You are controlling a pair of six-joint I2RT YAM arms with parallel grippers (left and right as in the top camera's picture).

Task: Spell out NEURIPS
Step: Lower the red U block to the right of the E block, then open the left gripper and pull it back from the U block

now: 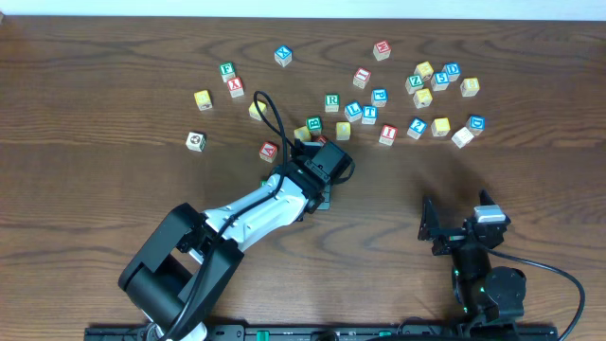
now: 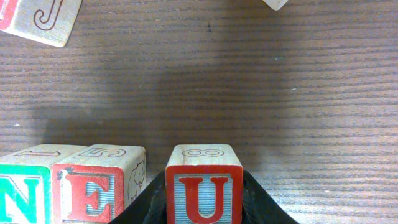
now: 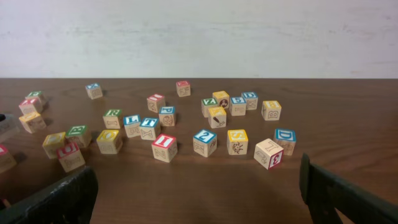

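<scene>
Between the fingers of the left end effector (image 2: pixel 204 202), the U cube (image 2: pixel 204 177) is sitting flat on the desk (image 2: pixel 292 93). Its red-bordered letter is facing the wrist camera upright. The dark fingers are pressing on both its flanks, so that end effector is clamped on it. Being a cube, it is offering no long axis to line up; what counts is its neighbour. The E cube (image 2: pixel 93 186) is standing just beside it, on the left as the wrist camera sees it, with a narrow gap showing between them. The N cube (image 2: pixel 25 190) is touching the E's far side. The word is therefore reading N, E, U, and letting go (or closing that gap first) is looking like the next step.

A J cube (image 2: pixel 43 18) is lying well apart behind the row. The right end effector (image 3: pixel 196 171) is hanging with its fingers spread wide and holding nothing, well away from the row, so the left arm is plainly the nearer. Before it the loose cubes are lying scattered, a red I cube (image 3: pixel 164 148) among them. Nothing on the desk is serving as a container.
</scene>
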